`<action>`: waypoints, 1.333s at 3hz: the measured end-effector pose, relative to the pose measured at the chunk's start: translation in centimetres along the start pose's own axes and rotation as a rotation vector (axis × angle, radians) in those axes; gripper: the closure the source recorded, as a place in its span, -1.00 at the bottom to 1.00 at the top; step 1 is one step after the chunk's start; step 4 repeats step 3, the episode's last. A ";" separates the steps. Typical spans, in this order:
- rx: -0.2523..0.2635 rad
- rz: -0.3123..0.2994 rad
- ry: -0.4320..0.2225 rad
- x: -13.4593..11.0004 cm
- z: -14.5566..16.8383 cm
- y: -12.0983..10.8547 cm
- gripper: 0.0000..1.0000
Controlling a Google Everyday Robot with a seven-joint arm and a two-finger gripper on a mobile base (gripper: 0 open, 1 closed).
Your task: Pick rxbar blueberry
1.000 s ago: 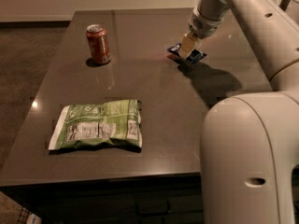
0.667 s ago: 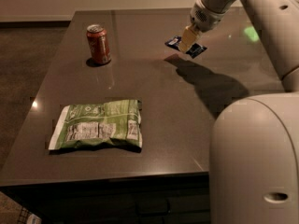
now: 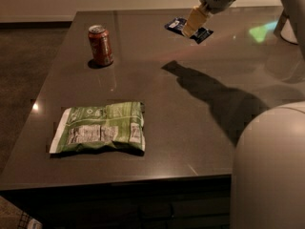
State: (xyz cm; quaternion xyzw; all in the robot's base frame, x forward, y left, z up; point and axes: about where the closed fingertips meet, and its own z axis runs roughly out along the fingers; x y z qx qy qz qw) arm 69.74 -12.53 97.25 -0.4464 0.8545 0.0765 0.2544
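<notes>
The rxbar blueberry [image 3: 175,25], a small flat dark blue wrapper with white lettering, hangs in the air above the far part of the dark table [image 3: 190,128], well off its surface. My gripper [image 3: 190,28] is shut on the bar's middle, with its ends sticking out on both sides of the cream-coloured fingers [image 3: 193,20]. The arm reaches in from the upper right. Its shadow falls on the table right of centre.
An orange-red soda can [image 3: 100,45] stands upright at the far left of the table. A large green-and-white chip bag [image 3: 100,128] lies flat near the front left edge. My robot's white body [image 3: 269,171] fills the lower right corner.
My gripper has lifted the blue bar off the table and raised it. The can and chip bag have not moved.
</notes>
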 end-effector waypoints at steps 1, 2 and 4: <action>-0.003 -0.035 -0.041 -1.2 -2.3 0.9 1.00; -0.015 -0.069 -0.076 -1.9 -3.4 1.7 1.00; -0.016 -0.070 -0.078 -2.0 -3.3 1.6 1.00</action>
